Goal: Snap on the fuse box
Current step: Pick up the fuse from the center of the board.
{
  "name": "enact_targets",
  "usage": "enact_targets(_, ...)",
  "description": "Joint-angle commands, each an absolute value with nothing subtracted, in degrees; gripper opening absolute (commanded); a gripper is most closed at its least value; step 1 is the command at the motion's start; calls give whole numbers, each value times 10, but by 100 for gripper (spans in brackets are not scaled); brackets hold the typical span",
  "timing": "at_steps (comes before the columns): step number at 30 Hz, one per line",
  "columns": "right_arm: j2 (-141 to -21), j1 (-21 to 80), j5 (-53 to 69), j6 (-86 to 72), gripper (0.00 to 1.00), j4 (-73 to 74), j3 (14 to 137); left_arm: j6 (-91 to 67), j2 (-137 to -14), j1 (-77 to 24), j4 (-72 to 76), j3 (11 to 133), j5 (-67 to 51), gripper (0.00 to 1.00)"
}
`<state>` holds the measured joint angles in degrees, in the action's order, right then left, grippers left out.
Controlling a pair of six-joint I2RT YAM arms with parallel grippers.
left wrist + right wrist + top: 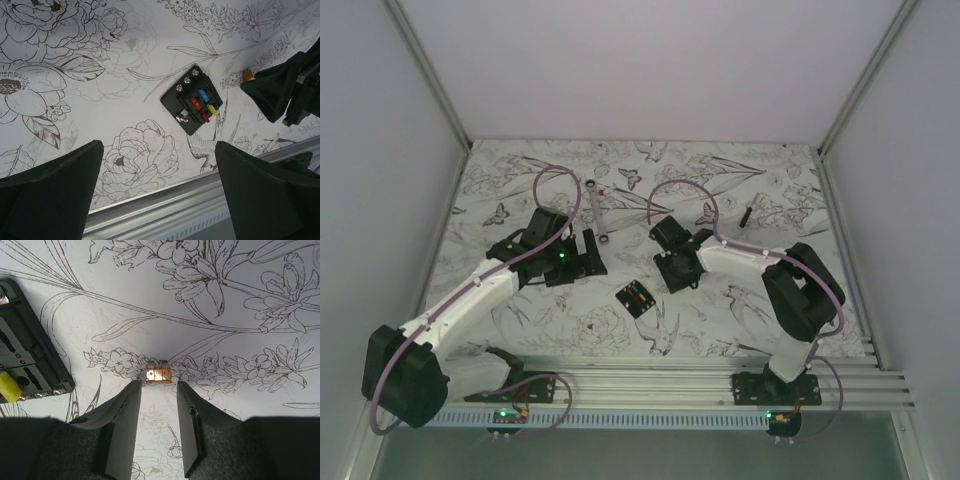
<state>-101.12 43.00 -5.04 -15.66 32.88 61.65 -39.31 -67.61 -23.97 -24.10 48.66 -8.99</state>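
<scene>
Black fuse box (192, 100) — just one

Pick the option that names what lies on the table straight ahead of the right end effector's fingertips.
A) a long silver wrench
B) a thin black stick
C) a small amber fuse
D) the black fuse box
C: the right wrist view shows a small amber fuse lying on the table just beyond the open right end effector, while the fuse box sits off to one side.
</scene>
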Motion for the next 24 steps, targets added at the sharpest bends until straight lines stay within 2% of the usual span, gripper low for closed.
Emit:
enact_targets(1, -1022, 436, -52, -158, 40, 332, 640, -384, -679, -242, -254, 489, -100, 100)
enact_targets(10, -1036, 437, -54, -160, 33, 332, 635, -386, -678, -242, -255, 489, -107, 100)
enact_targets(15, -1041, 437, -60, -158, 32, 328, 631, -390, -679, -242, -252, 489, -114, 100)
enact_targets(21, -1027, 438, -62, -154, 23, 317, 623, -405, -678, -242, -239, 482, -126, 99)
enact_targets(24, -1001, 441, -52, -146, 20, 298, 612, -419, -675, -242, -218, 475, -145, 94)
